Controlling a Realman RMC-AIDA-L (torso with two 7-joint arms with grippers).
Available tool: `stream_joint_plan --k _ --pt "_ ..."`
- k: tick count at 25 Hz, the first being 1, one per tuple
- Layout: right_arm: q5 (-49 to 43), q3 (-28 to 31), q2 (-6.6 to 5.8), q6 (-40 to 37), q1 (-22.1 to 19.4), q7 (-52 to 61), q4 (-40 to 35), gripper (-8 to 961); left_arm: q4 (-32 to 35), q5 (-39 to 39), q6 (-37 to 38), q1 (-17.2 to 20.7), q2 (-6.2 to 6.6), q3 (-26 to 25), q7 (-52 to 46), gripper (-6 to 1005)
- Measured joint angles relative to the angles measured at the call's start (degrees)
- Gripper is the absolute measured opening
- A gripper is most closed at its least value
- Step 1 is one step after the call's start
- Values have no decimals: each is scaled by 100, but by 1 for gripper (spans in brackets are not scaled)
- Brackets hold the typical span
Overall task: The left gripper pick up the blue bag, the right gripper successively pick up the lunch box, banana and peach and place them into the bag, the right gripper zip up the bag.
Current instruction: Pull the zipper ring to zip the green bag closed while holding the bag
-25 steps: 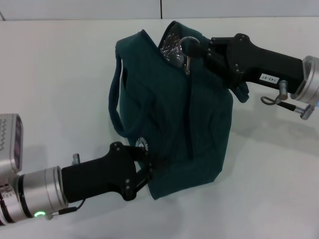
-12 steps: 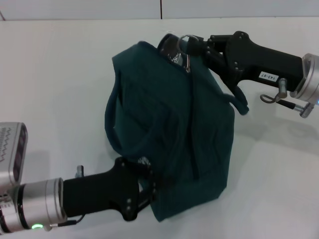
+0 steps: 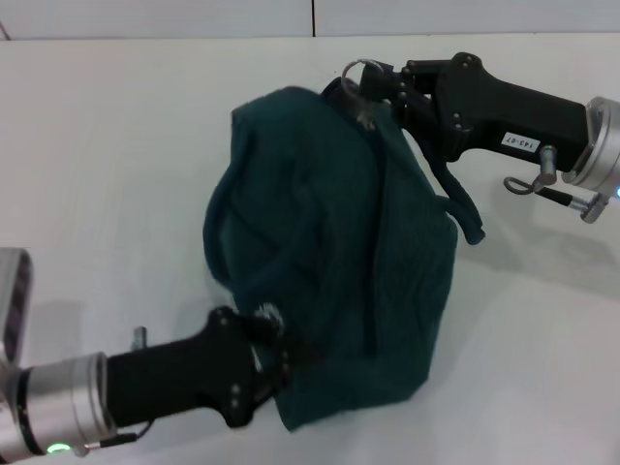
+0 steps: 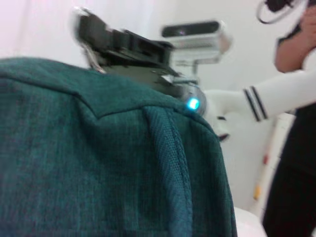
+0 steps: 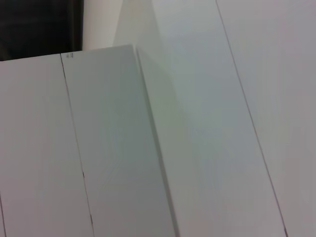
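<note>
The left gripper point(image 3: 276, 354) clamps the bag point(image 3: 339, 252) at its lower corner; the right gripper point(image 3: 373, 87) pinches the ring pull point(image 3: 360, 73) on top.

Bare table point(image 3: 116, 145) left of blue bag point(image 3: 329, 252), room to pass.

Left gripper point(image 3: 276, 354) low at near-left, arm reaching in from the left edge, fingers clamped on fabric. Right gripper point(image 3: 373, 85) at far side, arm extended from the right, fingers pinched on the ring pull.
</note>
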Motion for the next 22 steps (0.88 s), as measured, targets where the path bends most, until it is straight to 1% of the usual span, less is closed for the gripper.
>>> stream_joint_plan --k 6,10,15,18,21,22 --pt "0 0 25 -49 -151 56 -232 30 -15 -71 -30 324 -30 -991 -9 69" --pt "-6 -9 16 -43 -129 127 -234 31 -60 -273 -87 468 -45 -1233 -34 69" --pt "-30 -9 13 -8 -78 131 -238 32 -78 -622 -50 578 -47 -1260 -51 248" --pt "-29 -2 2 8 -68 143 -239 32 -56 -1002 103 599 -44 -1264 -300 368" --pt "-21 -1 -3 74 -67 166 -239 32 169 -1289 215 644 -28 -1259 -574 494" --pt "-21 0 -4 98 -66 174 -239 33 362 -1287 246 658 -16 -1244 -696 512"
